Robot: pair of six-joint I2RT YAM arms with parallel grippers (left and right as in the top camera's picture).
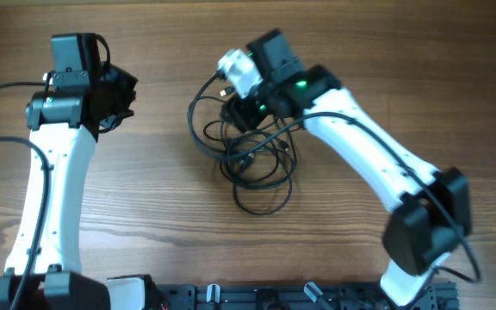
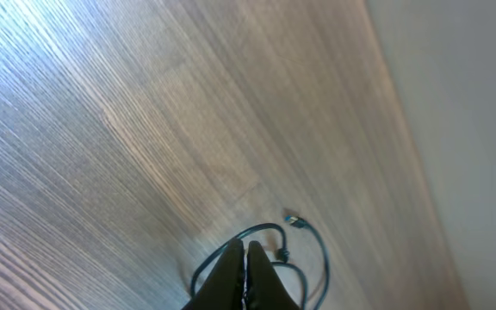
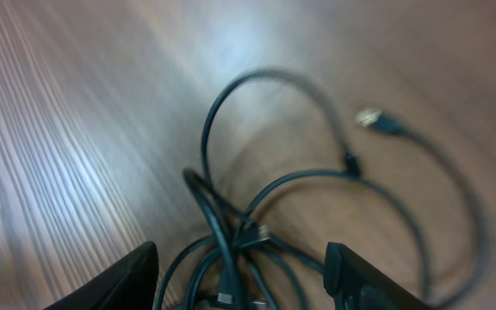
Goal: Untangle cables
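The cables (image 1: 252,164) lie tangled mid-scene on the table (image 1: 145,198) under the right gripper (image 3: 244,280), spread wide for another grasp, which I judge calls for dropping onto one strand while the left gripper (image 2: 246,271), closed empty at left, approaches.

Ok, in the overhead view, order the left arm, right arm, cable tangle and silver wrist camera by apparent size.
Left arm and right arm: roughly alike, no ranking between them.
Then the cable tangle.
Smallest, the silver wrist camera.
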